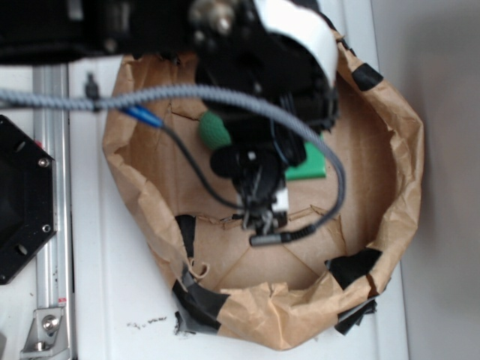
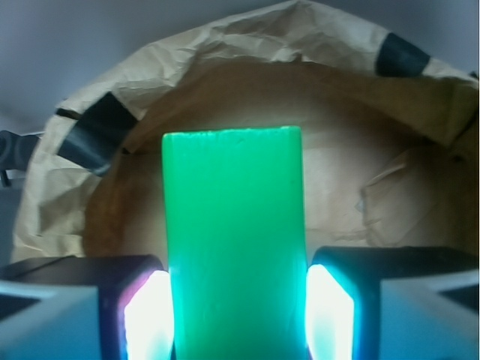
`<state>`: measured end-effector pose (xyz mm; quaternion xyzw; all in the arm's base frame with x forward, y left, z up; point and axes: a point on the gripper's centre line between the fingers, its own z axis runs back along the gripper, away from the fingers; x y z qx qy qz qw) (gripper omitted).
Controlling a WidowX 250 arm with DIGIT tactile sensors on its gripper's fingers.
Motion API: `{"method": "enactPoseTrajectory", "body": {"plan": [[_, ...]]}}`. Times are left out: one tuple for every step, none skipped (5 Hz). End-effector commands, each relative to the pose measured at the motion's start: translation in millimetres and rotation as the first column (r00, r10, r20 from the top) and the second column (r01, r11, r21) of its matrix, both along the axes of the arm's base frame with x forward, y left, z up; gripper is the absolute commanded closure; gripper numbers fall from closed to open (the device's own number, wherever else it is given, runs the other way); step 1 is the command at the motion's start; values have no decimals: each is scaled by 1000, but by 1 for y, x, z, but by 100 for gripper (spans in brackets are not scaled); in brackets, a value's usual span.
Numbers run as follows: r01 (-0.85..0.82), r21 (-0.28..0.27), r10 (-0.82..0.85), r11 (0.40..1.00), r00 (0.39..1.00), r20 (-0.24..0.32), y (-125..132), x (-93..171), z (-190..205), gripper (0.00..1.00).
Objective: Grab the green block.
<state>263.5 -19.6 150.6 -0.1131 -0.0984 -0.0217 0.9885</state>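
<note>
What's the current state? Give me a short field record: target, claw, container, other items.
target: green block, lying between the claw fingers
claw: claw around the block, pads at both long sides
container: brown paper nest with black tape patches
other items: green ball, partly hidden by the arm

**Object count, paper-walled enclosure**

One green block (image 2: 234,247); one green dimpled ball (image 1: 214,130); one crumpled brown paper enclosure (image 1: 401,180); one tool (image 2: 236,311) with two fingers (image 2: 146,311); four black tape patches visible on the paper rim (image 1: 202,300) in the exterior view.
</note>
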Motion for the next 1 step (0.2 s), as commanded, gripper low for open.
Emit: {"method": "enactPoseTrajectory", "body": {"plan": [[-126,33,126,992,992,6,-5,4,7,0]]}}
